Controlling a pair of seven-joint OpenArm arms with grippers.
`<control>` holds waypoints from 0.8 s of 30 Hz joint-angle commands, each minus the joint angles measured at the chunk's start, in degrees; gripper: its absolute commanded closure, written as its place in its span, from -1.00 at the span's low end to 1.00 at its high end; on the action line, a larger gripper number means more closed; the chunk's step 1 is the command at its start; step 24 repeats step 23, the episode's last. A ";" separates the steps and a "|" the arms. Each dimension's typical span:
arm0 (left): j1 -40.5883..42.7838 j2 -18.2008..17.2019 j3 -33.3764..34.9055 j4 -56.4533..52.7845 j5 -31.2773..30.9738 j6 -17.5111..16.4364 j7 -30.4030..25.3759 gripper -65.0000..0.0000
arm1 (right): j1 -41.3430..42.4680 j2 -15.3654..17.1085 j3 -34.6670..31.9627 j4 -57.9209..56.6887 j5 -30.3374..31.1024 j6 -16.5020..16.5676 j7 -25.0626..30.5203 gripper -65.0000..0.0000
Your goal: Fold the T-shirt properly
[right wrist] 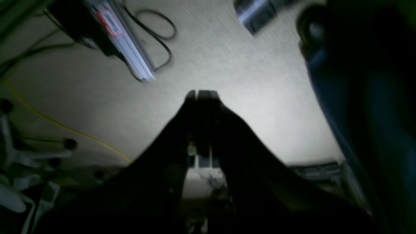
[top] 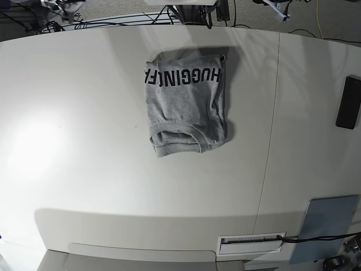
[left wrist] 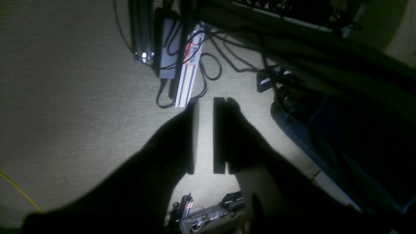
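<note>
Table [top: 84, 169]: white, with a seam seen running front to back on the right part.
T-shirt [top: 186, 104]: grey, folded into a compact bundle, laid near the far edge of the table at about the middle; black lettering is shown along its far part, and the ribbed neck is turned toward the near edge.
Black slab [top: 348, 103]: laid flat at the right edge of the table, well apart from the T-shirt.
Right gripper [right wrist: 201, 95]: clenched, fingers pressed together, nothing grasped; carpet and cables are seen below.
Left gripper [left wrist: 205, 135]: slightly parted, a bare gap is seen between the fingers, nothing grasped; it is held over carpet.
</note>
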 commanded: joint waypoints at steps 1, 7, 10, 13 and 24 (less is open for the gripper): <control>-0.63 0.52 0.57 -0.11 0.94 1.31 -0.02 0.77 | 0.55 0.33 -0.24 0.00 -0.50 -0.04 1.20 1.00; -2.49 5.75 1.60 -0.57 7.56 10.25 -5.38 0.77 | 3.80 -2.23 -3.10 -2.08 -1.88 -0.35 6.27 1.00; -2.89 8.39 1.60 -0.57 11.82 10.73 -7.61 0.77 | 4.28 -2.05 -5.18 -3.23 -1.90 -1.16 8.50 1.00; -3.13 10.19 1.60 -0.57 13.86 11.15 -8.02 0.77 | 4.22 -2.05 -6.25 -3.30 -1.90 -2.54 9.09 1.00; -3.23 10.75 1.60 -0.57 13.84 12.20 -7.32 0.77 | 4.22 -2.03 -6.40 -3.30 -1.88 -2.67 9.18 1.00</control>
